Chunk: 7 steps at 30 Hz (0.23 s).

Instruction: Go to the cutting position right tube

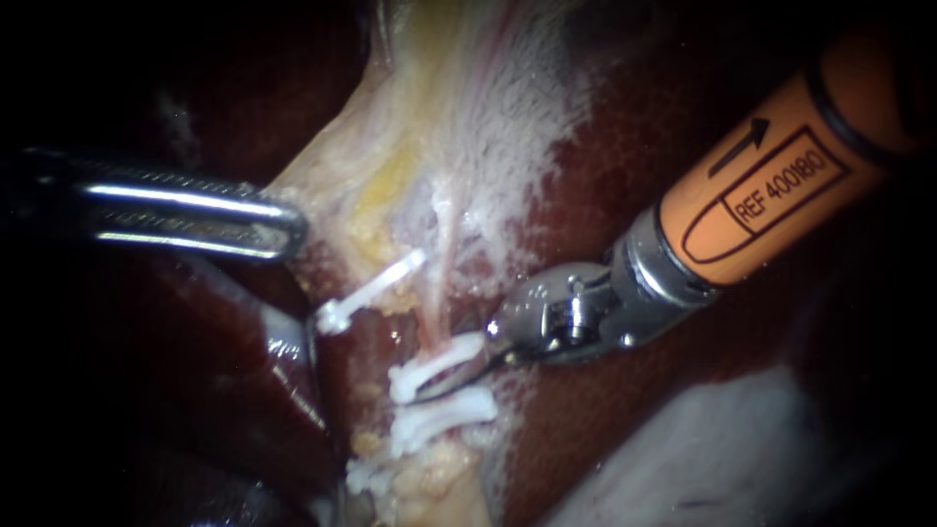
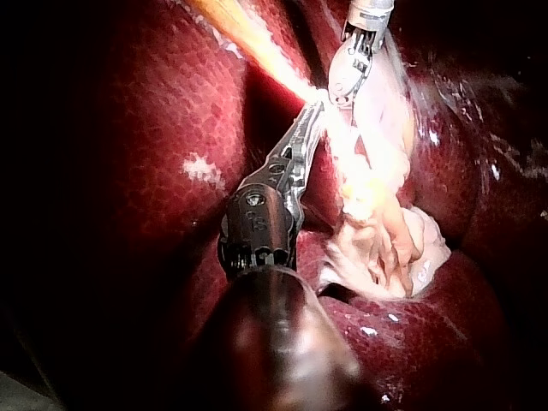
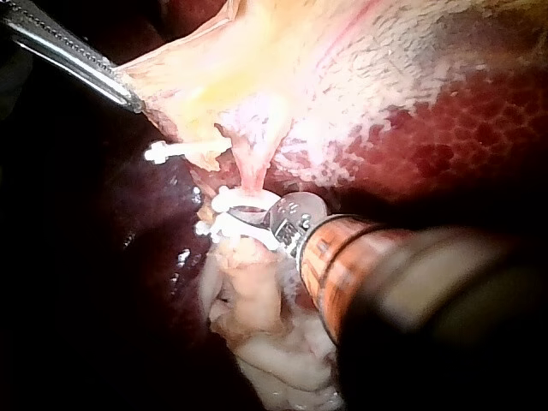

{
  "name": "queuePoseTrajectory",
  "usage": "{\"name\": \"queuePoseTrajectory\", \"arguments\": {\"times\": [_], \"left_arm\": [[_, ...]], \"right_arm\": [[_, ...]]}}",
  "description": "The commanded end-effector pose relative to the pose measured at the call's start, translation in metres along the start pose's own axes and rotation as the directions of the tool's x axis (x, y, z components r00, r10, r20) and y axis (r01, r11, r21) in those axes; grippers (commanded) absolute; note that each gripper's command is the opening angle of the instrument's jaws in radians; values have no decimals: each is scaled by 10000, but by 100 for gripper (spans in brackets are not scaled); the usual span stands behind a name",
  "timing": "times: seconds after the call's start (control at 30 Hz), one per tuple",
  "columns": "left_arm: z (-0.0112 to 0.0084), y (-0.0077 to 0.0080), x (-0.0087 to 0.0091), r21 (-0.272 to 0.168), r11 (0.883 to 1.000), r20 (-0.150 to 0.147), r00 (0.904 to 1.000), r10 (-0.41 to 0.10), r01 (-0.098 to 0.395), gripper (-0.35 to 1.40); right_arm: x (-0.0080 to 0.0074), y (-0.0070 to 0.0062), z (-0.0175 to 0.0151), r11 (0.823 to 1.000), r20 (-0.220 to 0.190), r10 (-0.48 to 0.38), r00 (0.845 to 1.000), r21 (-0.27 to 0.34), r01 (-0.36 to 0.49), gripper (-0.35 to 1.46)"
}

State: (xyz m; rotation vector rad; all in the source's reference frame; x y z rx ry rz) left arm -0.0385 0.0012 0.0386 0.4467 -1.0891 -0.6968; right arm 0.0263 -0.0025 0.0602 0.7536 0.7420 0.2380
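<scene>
The right tube [image 1: 436, 293] is a thin pink strand that runs down from the pale yellowish tissue [image 1: 420, 127] to two white clips [image 1: 434, 363] [image 1: 444, 415]. My right instrument [image 1: 444, 383], on an orange shaft, has its thin blades in the gap between those clips. The blades are open at the tube, also in the right wrist view [image 3: 248, 218]. My left instrument [image 1: 288, 229] is shut on the edge of the pale tissue and holds it taut [image 3: 133, 103]. To the left, another white clip [image 1: 371, 291] sits on a second strand.
Dark red liver [image 1: 634, 410] surrounds the site on both sides. Fatty yellow-white tissue [image 1: 429, 478] with a further clip [image 1: 366, 478] lies below the clips. A pale patch [image 1: 742, 459] shows at the lower right. In the left wrist view the right instrument [image 2: 342, 86] lies just ahead of my left jaws [image 2: 315, 111].
</scene>
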Motion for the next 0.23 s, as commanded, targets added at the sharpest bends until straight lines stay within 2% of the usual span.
{"name": "queuePoseTrajectory", "arguments": {"times": [0.03,0.23], "left_arm": [[0,0,0,-1,10000,0,10000,2,-2,-35],[1,0,0,-3,10000,1,10000,2,-2,-35]], "right_arm": [[0,0,0,10000,8,-10,10000,6,10,19],[-1,0,1,10000,17,-31,10000,20,31,19]]}}
